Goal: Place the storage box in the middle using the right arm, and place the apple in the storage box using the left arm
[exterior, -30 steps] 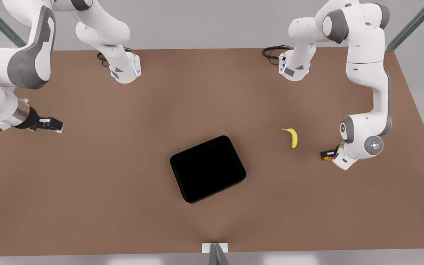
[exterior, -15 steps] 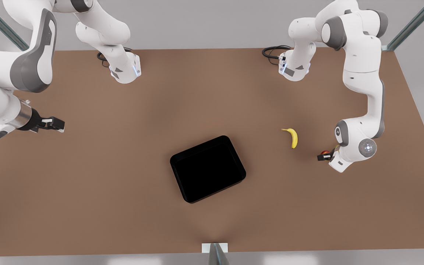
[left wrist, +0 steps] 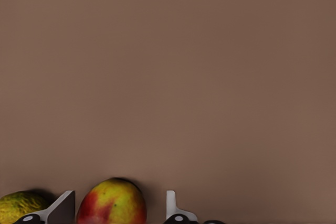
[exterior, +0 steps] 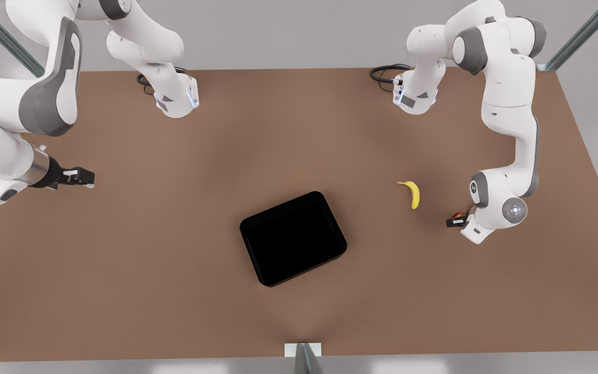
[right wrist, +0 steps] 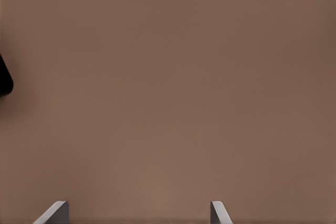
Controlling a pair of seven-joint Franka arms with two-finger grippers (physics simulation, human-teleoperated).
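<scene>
Apple [left wrist: 112,202]: it sits on the table between the left gripper's fingers [left wrist: 172,206], which stand spread on either side with a gap showing on one side at least, so I judge it framed for a pinch, not yet gripped. In the front view it is at about 3 o'clock from the storage box, far out.
Left gripper [exterior: 457,220]: low over the table at the apple, fingers apart. Against the frame a second ago the arm has drawn in and its wrist has sunk closer onto the fruit.
Yellow-green fruit [left wrist: 18,206]: just outside one finger, near the apple, which makes the approach tight.
Banana [exterior: 412,193]: at about 2 o'clock from the box, apart from the gripper.
Storage box [exterior: 293,238]: empty, skewed, resting near the table's middle.
Right gripper [exterior: 77,176]: at about 9 o'clock from the box, well apart, fingers spread on nothing; it has edged slightly toward the box.
</scene>
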